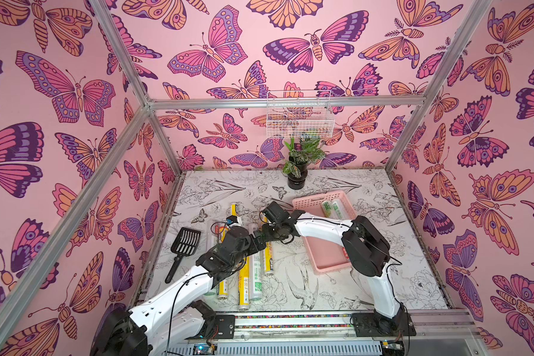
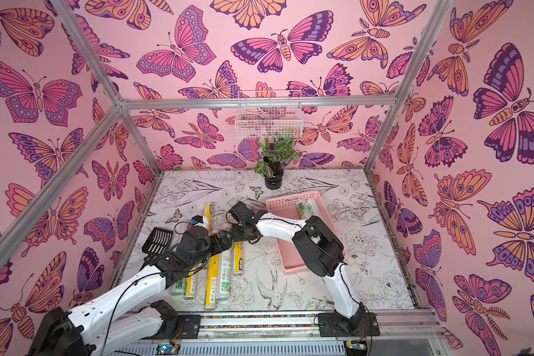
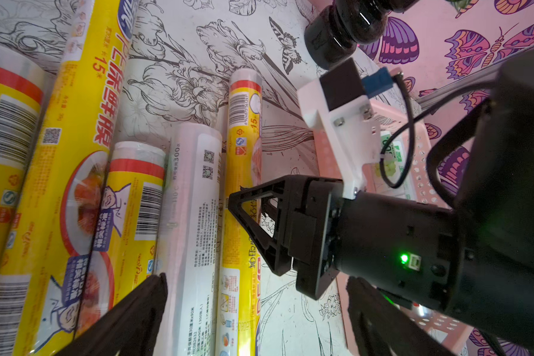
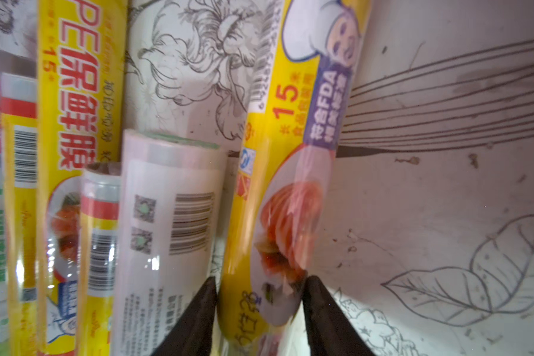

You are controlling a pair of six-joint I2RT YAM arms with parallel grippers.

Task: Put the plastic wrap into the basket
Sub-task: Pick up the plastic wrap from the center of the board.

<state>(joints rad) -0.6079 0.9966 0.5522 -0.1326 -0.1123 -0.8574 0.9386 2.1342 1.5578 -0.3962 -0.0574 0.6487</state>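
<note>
Several plastic wrap rolls lie side by side on the table's left half, yellow ones (image 1: 244, 277) and silvery-white ones (image 1: 256, 277). My right gripper (image 4: 259, 296) is part open around the rightmost yellow roll (image 4: 290, 154), one finger on each side; in both top views it (image 1: 267, 232) (image 2: 236, 235) reaches left across the pink basket (image 1: 318, 200). Silvery-white rolls (image 1: 333, 209) lie in the basket's far end. My left gripper (image 3: 256, 320) hangs open and empty just above a silvery-white roll (image 3: 191, 200) and that yellow roll (image 3: 244, 138), close to the right gripper.
A black slotted scoop (image 1: 184, 243) lies left of the rolls. A potted plant (image 1: 297, 178) stands at the back, under a white wire basket (image 1: 299, 120) hung on the wall. The right arm's elbow (image 1: 364, 246) covers the basket's near right part.
</note>
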